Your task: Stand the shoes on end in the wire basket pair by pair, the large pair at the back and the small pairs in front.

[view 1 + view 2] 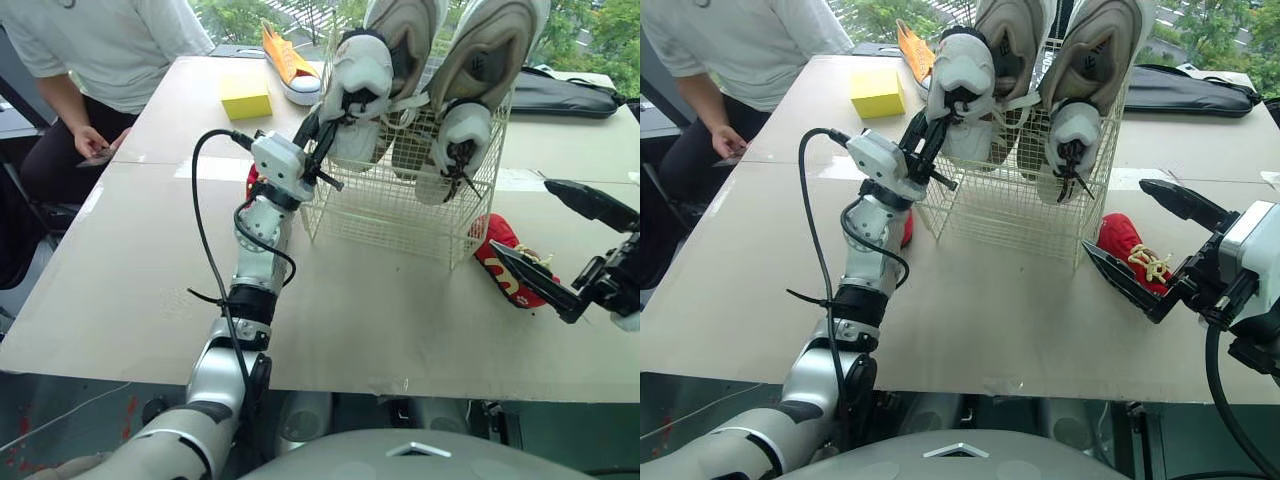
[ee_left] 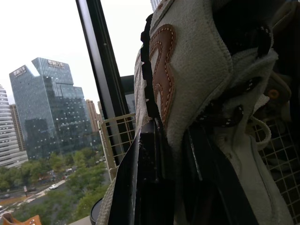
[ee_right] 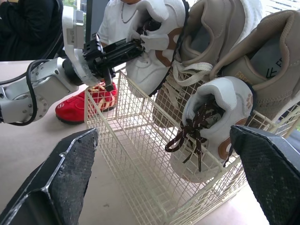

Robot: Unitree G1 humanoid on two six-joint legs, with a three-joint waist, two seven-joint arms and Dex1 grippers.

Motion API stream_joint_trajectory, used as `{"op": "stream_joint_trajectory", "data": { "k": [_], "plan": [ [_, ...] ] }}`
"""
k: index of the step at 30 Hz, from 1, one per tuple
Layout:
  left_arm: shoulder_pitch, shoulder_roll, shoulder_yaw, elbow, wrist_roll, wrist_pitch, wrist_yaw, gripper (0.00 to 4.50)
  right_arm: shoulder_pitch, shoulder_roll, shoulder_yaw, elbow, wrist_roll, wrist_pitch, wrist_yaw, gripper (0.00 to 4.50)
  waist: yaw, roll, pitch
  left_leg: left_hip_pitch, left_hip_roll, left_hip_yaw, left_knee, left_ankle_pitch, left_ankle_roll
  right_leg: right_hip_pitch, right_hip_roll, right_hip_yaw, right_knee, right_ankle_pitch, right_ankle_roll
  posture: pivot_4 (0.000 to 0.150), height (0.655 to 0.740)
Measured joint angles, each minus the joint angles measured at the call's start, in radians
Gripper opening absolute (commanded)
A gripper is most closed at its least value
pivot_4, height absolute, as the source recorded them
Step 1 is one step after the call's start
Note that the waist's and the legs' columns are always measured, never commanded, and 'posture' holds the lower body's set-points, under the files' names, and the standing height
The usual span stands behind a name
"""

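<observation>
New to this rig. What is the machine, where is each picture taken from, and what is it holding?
It is a humanoid robot with two arms. Two pictures come from its head, looking down over the table; two from wrist cameras. The left gripper is shut on a small white shoe at the front of the wire basket; the right gripper hangs open by a red shoe. Two large beige shoes and a second white shoe stand inside.

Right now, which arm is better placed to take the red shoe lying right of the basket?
Right: the right pincer, open, is beside that red shoe, while the left pincer is shut on a white shoe at the basket.
</observation>
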Motion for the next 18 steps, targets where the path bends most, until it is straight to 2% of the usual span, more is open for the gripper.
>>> {"op": "stream_joint_trajectory", "data": {
  "k": [2,4,6,7,10,18],
  "plan": [
    [0.01,0.009,0.003,-0.011,-0.025,0.027,-0.037,0.02,-0.001,0.0,0.008,0.0,-0.003,-0.003,-0.001,4.5,-0.001,0.0,-0.001,0.0,0.0,0.0,0.0,0.0,0.0,0.0,0.0,0.0,-0.001,0.0,0.0,0.15,0.74],
    [0.02,0.018,0.005,-0.032,-0.057,0.058,-0.073,1.0,-0.001,0.0,0.017,0.0,-0.006,-0.005,-0.001,4.5,-0.002,0.001,-0.001,0.0,0.0,0.0,0.0,-0.001,0.001,0.0,0.0,0.0,-0.002,0.0,0.0,0.15,0.74],
    [0.048,0.031,0.005,-0.075,-0.079,0.101,-0.111,1.71,-0.002,0.0,0.017,0.0,-0.008,-0.007,-0.001,4.5,-0.003,0.003,-0.003,0.0,0.001,0.0,0.0,-0.001,0.002,0.0,0.0,0.0,-0.003,0.0,0.0,0.15,0.74],
    [0.077,0.038,0.006,-0.101,-0.094,0.128,-0.121,2.23,-0.002,0.0,0.017,0.0,-0.008,-0.009,-0.001,4.5,-0.002,0.005,-0.003,-0.001,0.001,0.0,0.0,-0.001,0.002,0.0,0.0,0.0,-0.004,0.0,0.0,0.15,0.74],
    [0.162,0.06,0.024,-0.229,-0.153,0.248,-0.133,3.5,0.006,0.0,0.017,0.0,-0.007,-0.017,0.004,4.5,-0.002,0.002,-0.002,-0.001,0.002,0.0,0.0,-0.001,0.002,0.0,0.0,0.0,-0.004,-0.001,-0.002,0.15,0.74],
    [0.325,0.205,0.069,-0.51,-0.265,0.577,-0.147,3.5,0.024,-0.004,0.022,0.015,-0.019,-0.023,0.063,4.5,-0.026,-0.003,0.004,-0.001,0.005,-0.002,-0.003,-0.001,0.002,-0.001,0.001,0.0,-0.005,-0.002,-0.003,0.15,0.74]
  ]
}}
